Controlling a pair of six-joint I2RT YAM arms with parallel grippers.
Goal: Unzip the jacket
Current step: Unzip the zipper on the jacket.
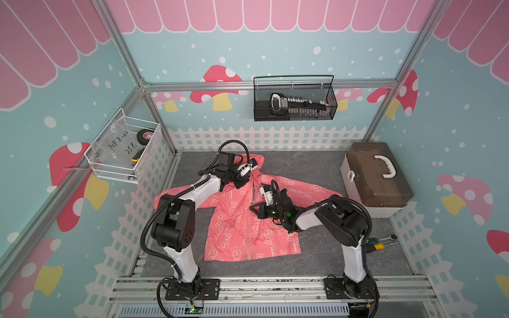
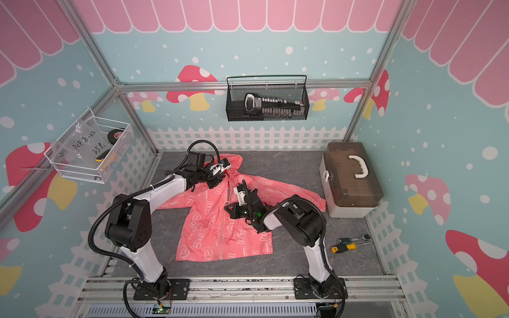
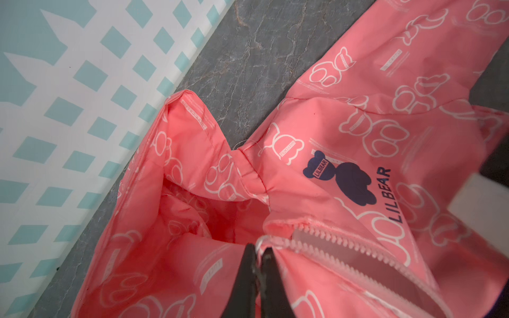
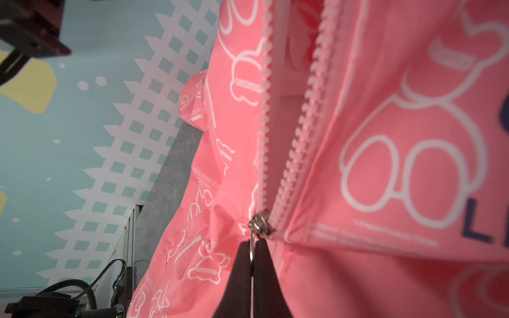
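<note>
A child's pink jacket point(image 1: 234, 228) lies spread on the grey table point(image 1: 316, 253), one sleeve near the toolbox point(image 1: 377, 179). The left gripper point(image 3: 257, 263) pinches the collar at the zipper's top. The right gripper point(image 4: 252, 257), nearer the toolbox, clamps the ring pull point(image 4: 251, 249), with the teeth parted above it.

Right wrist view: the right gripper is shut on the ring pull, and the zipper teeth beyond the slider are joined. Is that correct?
Not quite: the right gripper is shut on the ring pull, but the zipper teeth beyond the slider are parted, as the right wrist view shows.
</note>
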